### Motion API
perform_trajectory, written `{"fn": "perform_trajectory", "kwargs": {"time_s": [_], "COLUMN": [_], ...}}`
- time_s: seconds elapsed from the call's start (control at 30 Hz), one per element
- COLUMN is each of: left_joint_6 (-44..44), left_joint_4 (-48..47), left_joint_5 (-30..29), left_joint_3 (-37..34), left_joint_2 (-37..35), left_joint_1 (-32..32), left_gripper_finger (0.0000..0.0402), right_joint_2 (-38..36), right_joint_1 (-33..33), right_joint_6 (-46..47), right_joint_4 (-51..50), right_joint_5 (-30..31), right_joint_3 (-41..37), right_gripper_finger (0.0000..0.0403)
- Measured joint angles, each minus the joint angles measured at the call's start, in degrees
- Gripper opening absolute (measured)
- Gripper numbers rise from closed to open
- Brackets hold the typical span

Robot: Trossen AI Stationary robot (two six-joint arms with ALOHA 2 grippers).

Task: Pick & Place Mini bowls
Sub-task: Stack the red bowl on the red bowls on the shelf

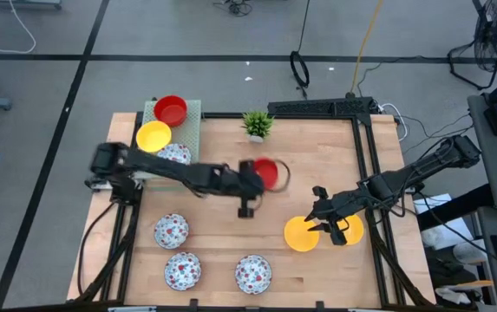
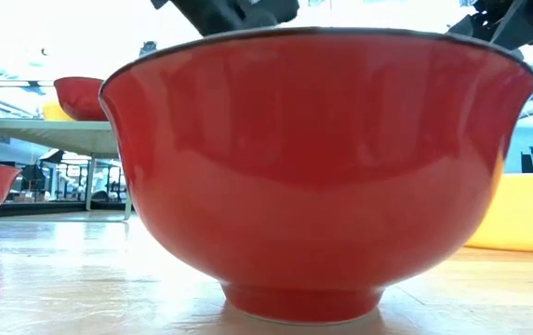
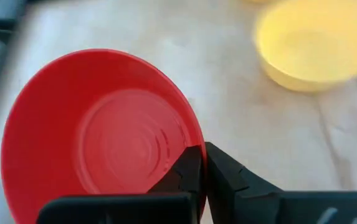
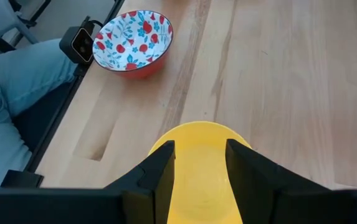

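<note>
My left claw (image 3: 200,168) pinches the rim of a glossy red bowl (image 3: 97,137), one dark finger inside the wall and one outside. The bowl is round and smooth, with faint rings in its bottom, and it is held up above the pale wooden desk (image 1: 317,165) near the middle, toward the far edge, just beside a small green plant (image 1: 258,124).

My right claw (image 4: 200,165) is spread, its fingers hovering above a plain yellow bowl (image 4: 197,168) near the desk's right edge. A second yellow bowl (image 1: 349,230) lies touching or nearly touching the first, closer to that edge.

Three white bowls with red floral print (image 1: 171,230) stand toward the near left corner and near edge. At the far left corner, on a pale green mat (image 1: 192,121), are another red bowl (image 1: 170,110), a yellow one (image 1: 153,136) and a floral one (image 1: 173,154), packed close together.
</note>
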Motion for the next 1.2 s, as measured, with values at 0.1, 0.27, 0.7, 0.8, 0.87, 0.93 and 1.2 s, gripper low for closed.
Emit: {"fn": "perform_trajectory", "kwargs": {"time_s": [0.1,0.27,0.7,0.8,0.87,0.93,1.2], "left_joint_6": [-1.52,-5.21,-22.13,-24.32,-25.26,-25.5,-24.64], "left_joint_4": [-3.71,-10.62,-39.11,-41.91,-41.85,-41.86,-41.76], "left_joint_5": [-3.6,-13.81,-26.93,-27.49,-27.31,-25.83,-21.0], "left_joint_3": [0.0,0.07,0.07,0.07,0.07,0.02,0.09], "left_joint_2": [-6.91,-17.75,-30.2,-30.12,-29.61,-29.34,-26.86], "left_joint_1": [0.93,3.07,21.28,26.4,29.05,31.71,38.08], "left_gripper_finger": [0.0005,0.0007,0.0005,0.0006,0.0004,0.0005,0.0004], "right_joint_2": [0.0,0.0,0.0,0.0,0.0,0.0,0.0], "right_joint_1": [0.0,0.0,-0.02,-0.02,-0.01,-0.01,-0.02], "right_joint_6": [0.06,0.07,-0.05,-0.05,-0.07,-0.07,-0.33], "right_joint_4": [0.04,0.45,0.72,1.31,1.77,2.03,2.18], "right_joint_5": [0.21,0.27,0.37,0.37,0.35,0.31,0.19], "right_joint_3": [0.0,0.0,0.0,0.0,0.0,0.0,0.01], "right_gripper_finger": [0.013,0.013,0.013,0.013,0.013,0.013,0.013]}}
